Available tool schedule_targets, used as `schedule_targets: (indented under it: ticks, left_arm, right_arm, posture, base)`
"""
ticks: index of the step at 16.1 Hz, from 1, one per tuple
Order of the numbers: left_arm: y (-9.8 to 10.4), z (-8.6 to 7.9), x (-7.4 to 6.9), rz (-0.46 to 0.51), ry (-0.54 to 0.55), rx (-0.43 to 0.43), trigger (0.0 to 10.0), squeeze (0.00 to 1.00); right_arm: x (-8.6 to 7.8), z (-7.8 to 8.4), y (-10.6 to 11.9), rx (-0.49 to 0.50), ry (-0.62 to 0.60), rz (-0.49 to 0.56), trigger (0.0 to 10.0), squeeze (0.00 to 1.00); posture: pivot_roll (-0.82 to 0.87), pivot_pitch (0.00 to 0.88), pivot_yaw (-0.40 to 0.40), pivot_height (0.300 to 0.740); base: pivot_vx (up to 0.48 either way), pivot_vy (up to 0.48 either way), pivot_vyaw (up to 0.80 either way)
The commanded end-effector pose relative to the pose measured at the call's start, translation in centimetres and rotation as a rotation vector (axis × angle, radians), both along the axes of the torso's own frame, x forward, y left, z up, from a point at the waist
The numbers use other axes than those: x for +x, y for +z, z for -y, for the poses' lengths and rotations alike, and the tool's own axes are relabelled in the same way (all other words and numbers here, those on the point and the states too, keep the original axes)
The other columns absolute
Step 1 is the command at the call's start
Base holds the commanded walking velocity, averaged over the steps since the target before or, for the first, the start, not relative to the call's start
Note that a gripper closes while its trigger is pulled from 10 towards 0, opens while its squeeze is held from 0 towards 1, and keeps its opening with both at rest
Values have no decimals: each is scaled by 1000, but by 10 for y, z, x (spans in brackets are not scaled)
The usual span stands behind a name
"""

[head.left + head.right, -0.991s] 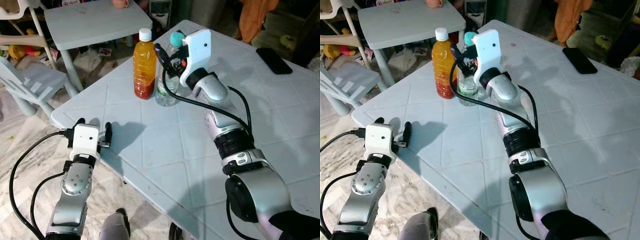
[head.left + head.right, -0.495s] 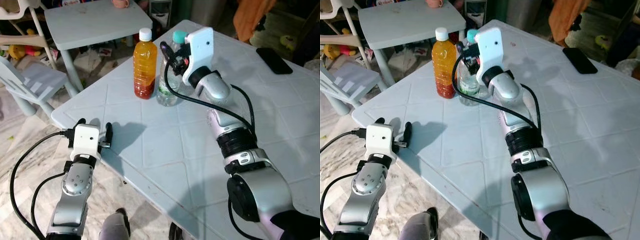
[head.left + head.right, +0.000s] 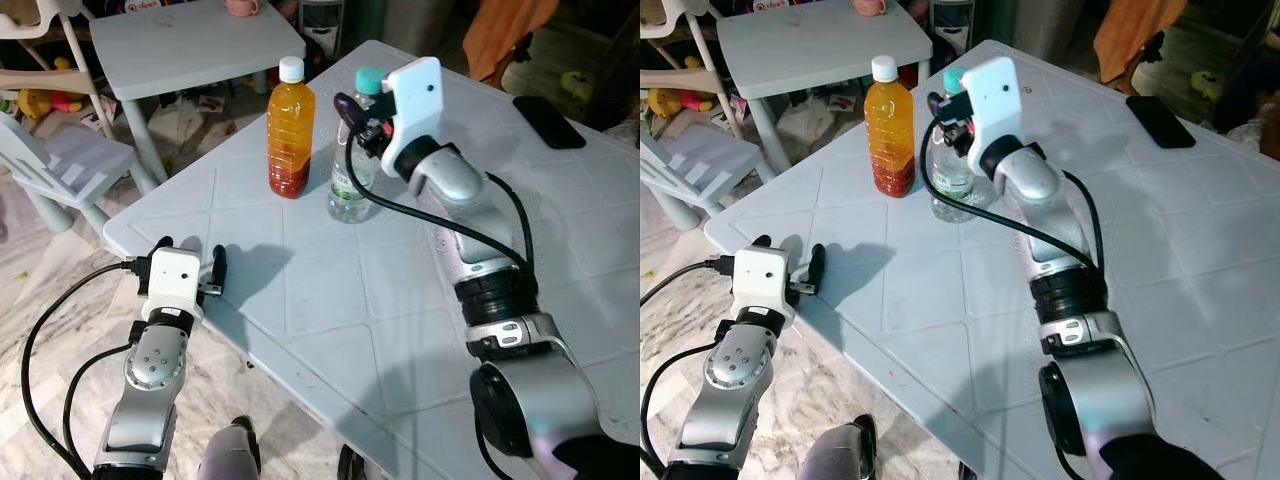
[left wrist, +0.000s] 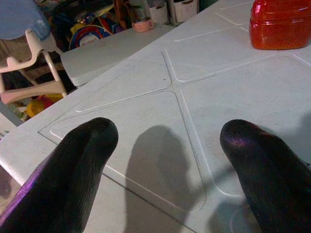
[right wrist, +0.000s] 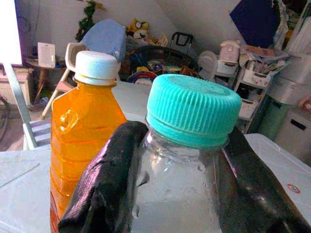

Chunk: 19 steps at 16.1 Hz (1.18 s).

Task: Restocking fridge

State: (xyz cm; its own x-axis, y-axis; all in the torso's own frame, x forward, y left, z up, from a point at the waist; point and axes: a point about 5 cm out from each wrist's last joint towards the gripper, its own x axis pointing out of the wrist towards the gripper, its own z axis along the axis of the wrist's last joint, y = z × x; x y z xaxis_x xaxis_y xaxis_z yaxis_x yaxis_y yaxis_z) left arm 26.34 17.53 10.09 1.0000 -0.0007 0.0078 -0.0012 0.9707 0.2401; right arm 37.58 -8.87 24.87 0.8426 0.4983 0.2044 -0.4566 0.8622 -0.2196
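A: Where was the right gripper [image 3: 362,112]?

B: Over the pale blue plastic table [image 3: 330,290], at the neck of the clear water bottle [image 3: 352,170]. In the right wrist view both black fingers [image 5: 104,182] pressed against the bottle just under its teal cap [image 5: 193,108]: closed on it.

A: Was the bottle lifted?

B: It stood upright and its base looked to be on the tabletop, though the head views did not settle whether it was resting or just clear of the surface.

A: And the other bottle?

B: The orange drink bottle [image 3: 290,130] with the white cap [image 3: 290,68] stood upright on the table, near the water bottle on the robot's left, with a gap between the two.

A: Left gripper [image 3: 188,262]?

B: At the near-left corner of the table, just above the edge. Left wrist view: fingers [image 4: 73,165] spread wide, holding nothing.

A: Anything else noted?

B: A black phone [image 3: 547,120] lay flat far right on the table. A second small table [image 3: 180,40] and a plastic chair [image 3: 60,160] stood beyond it.
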Motion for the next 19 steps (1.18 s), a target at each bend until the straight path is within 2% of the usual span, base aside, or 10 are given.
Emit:
schedule_targets:
  ticks: [1,2,3,6,8,11,12,15,16,19]
  left_arm:
    - [-9,2,-2,-47,-14,4,10000,0]
    - [-9,2,-2,-49,-15,5,10000,0]
    - [-9,2,-2,-51,-17,6,10000,0]
    - [-9,0,-1,-52,-17,11,10000,0]
    - [-9,-1,-2,-54,-15,12,10000,0]
    - [-10,0,-3,-60,-17,17,10000,0]
    - [-10,0,-3,-61,-17,18,10000,0]
    - [-11,0,-3,-64,-16,18,10000,0]
    - [-11,1,-3,-67,-18,18,10000,0]
    - [-11,1,-2,-70,-25,17,10000,0]
  right_arm:
    - [-2,5,-10,-7,-15,-54,10000,0]
    - [-2,7,-11,-2,-17,-62,10000,0]
    - [-3,7,-11,3,-14,-70,10000,1000]
    - [-6,7,-11,-4,-13,-74,10000,1000]
    - [-9,5,-10,-3,-1,-77,10000,0]
    - [-13,5,-3,9,12,-70,10000,0]
    - [-15,5,-1,18,21,-74,10000,1000]
    - [-19,7,1,21,12,-81,10000,1000]
    - [-21,7,1,24,19,-90,10000,0]
    - [-26,8,2,16,24,-96,10000,0]
  posture:
    - [119,151,-66,740]
    - [119,150,-65,740]
    - [119,149,-64,740]
    - [120,149,-64,740]
    - [120,150,-63,740]
    - [120,150,-65,740]
    - [120,150,-65,740]
    - [116,150,-64,740]
    - [114,149,-63,740]
    - [109,147,-62,740]
  base:
    - [0,0,0]
    - [0,0,0]
    - [0,0,0]
    - [0,0,0]
    - [0,0,0]
    - [0,0,0]
    - [0,0,0]
    - [0,0,0]
    - [0,0,0]
    - [0,0,0]
